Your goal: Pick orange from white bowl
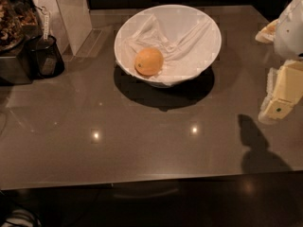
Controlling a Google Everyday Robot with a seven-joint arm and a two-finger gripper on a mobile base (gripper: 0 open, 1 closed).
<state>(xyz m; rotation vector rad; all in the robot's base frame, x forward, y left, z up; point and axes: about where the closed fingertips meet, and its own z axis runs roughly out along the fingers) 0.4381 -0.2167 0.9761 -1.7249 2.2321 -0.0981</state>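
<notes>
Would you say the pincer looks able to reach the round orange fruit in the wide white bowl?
Probably yes: the pincer hangs at the right edge, apart from the wide white bowl, and the round orange fruit lies uncovered on its white cloth lining.

The round orange fruit [149, 61] rests on crumpled white cloth [189, 51] inside the wide white bowl [180, 15] on the glossy brown countertop [142, 150], with the pale gripper [277, 105] well apart at the right edge.

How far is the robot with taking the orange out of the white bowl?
Done: nothing yet; the orange lies in the white bowl. In hand: the tool hangs at the picture's right edge, apart from the bowl. Left: reaching, grasping, lifting out.
</notes>
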